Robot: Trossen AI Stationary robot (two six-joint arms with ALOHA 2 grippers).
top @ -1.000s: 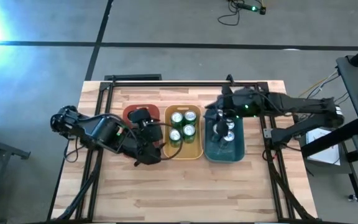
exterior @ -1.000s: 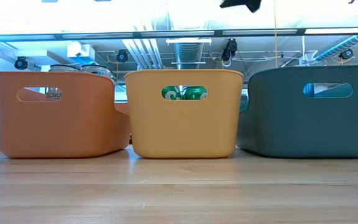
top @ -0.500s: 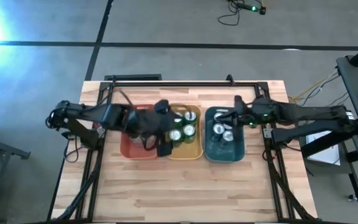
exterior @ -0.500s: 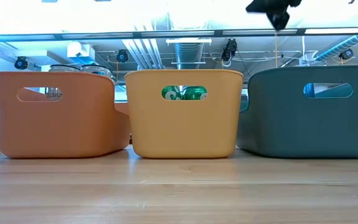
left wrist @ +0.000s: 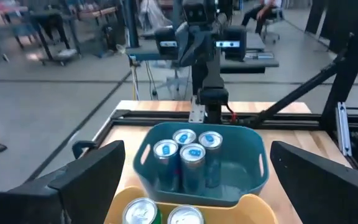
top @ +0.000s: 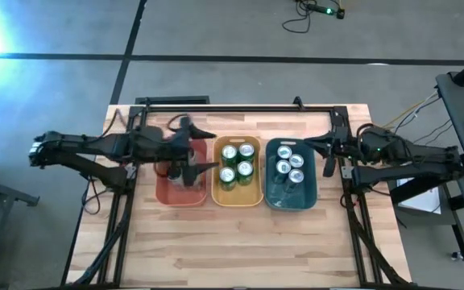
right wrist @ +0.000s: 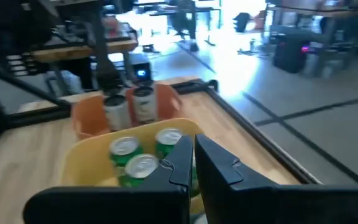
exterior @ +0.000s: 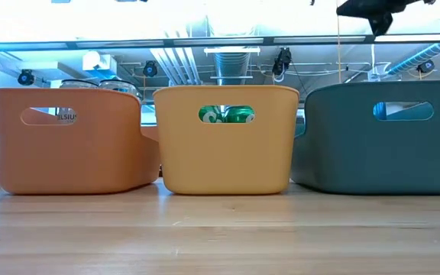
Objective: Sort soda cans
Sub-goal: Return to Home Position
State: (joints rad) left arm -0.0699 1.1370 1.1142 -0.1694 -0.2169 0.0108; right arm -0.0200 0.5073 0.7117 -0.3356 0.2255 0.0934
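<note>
Orange bin [exterior: 90, 164] slot shows can [exterior: 66, 116] reading "LSIU". Green cans [top: 229, 152], silver tops, in yellow bin [exterior: 228, 164]. Left gripper [top: 205, 151] spread wide, right gripper [right wrist: 191, 152] pinched together.

Left arm [top: 95, 147] and right arm [top: 413, 151]: matte black, 2 blocky fingers [left wrist: 82, 180] each; green light [top: 371, 148] on right.

A light wooden table [top: 240, 242] of plank-jointed boards carries three plastic bins in one row across its middle. The yellow bin [exterior: 226, 156] stands at the centre. The orange bin [exterior: 71, 149] sits just beside the yellow bin on the left arm's side, and the teal bin [exterior: 380, 153] just beside it on the right arm's side. A dark metal frame [top: 240, 105] runs along the table's edge behind the yellow bin.
</note>
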